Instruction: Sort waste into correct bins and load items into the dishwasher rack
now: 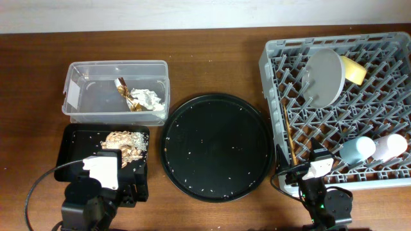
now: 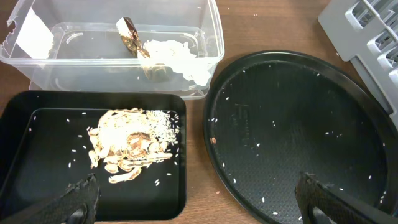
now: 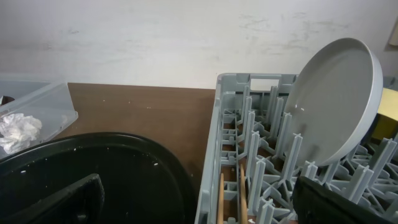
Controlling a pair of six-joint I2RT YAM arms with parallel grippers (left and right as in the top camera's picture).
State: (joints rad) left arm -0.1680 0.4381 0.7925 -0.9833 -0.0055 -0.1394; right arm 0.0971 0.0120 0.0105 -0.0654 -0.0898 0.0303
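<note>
**Chopsticks lie straight ahead of the right tool, already in the rack**

I find the chopsticks point(image 1: 290, 138) in the left-hand channel of the dishwasher rack point(image 1: 266, 61). Their long axis runs directly away from the right tool point(image 3: 202, 199), which sits just in front of them and is much the nearer. Its jaws stand apart, empty. The left tool point(image 2: 199, 202) is also spread wide, holding nothing, by the black tray point(image 1: 67, 138). The overhead view gives the chopsticks' full length. The right wrist view shows only their far ends between pegs.
</note>
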